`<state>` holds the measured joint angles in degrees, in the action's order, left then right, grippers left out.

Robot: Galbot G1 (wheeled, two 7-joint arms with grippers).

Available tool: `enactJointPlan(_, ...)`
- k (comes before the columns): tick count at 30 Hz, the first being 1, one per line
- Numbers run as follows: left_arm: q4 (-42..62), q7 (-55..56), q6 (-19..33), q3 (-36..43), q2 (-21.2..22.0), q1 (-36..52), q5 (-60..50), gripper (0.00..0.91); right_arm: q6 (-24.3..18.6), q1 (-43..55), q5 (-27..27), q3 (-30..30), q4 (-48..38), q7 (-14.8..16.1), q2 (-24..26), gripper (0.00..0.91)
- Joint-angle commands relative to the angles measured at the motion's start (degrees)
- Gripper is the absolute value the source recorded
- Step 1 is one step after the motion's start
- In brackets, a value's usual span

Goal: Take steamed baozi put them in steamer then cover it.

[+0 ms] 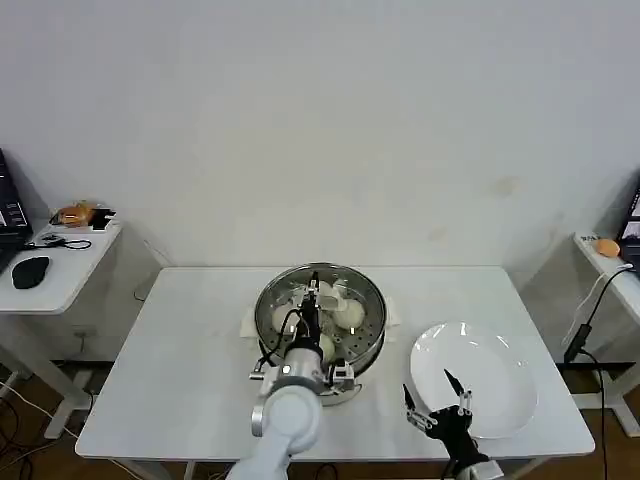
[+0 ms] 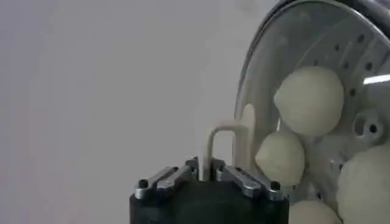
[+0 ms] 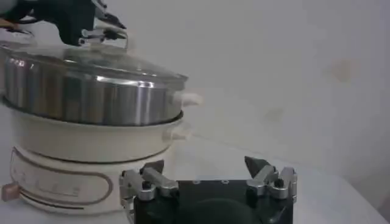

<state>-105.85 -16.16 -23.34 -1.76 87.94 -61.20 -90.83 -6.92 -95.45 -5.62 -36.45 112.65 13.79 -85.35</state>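
Observation:
The steel steamer [image 1: 368, 330] stands mid-table on its white base [image 3: 73, 152]. The clear glass cover [image 2: 304, 49] lies on top of it. Through the glass I see several cream-white baozi [image 2: 309, 100] on the perforated tray. My left gripper [image 1: 314, 292] is above the steamer's middle, shut on the cover's pale handle [image 2: 225, 141]; in the right wrist view the left gripper [image 3: 103, 30] sits atop the cover [image 3: 91, 64]. My right gripper [image 1: 437, 402] hovers open and empty at the table's front, by the near rim of the white plate [image 1: 500, 370].
A white side handle [image 1: 247, 322] pokes out beside the steamer. Side desks stand to the left [image 1: 60, 270] and right [image 1: 605, 262], the right one holding an orange thing [image 1: 606, 245]. Bare tabletop [image 1: 170, 370] stretches left of the steamer.

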Motion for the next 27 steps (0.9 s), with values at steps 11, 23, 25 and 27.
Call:
enactJointPlan(11, -13.00, 3.11, 2.86, -0.58, -6.40, -7.08, 10.11, 0.907, -0.10, -0.07, 0.53, -0.02, -0.95, -0.32, 0.34, 0.907)
enactJointPlan(23, -19.08, 16.70, 10.66, -9.93, -12.91, -17.36, 32.97, 0.907, -0.06, -1.21, 2.70, -0.21, -0.58, -1.23, 2.30, 0.907)
enactJointPlan(25, -17.04, 22.25, 14.77, -13.40, -13.37, -18.75, 43.29, 0.907, -0.05, -1.74, 4.21, -0.19, 0.54, -1.69, 3.18, 0.907)
enactJointPlan(27, -14.14, 27.11, 19.18, -17.09, -13.49, -20.19, 59.61, 0.907, 0.20, -2.26, 6.70, -0.19, 1.44, -1.81, 4.09, 0.907)
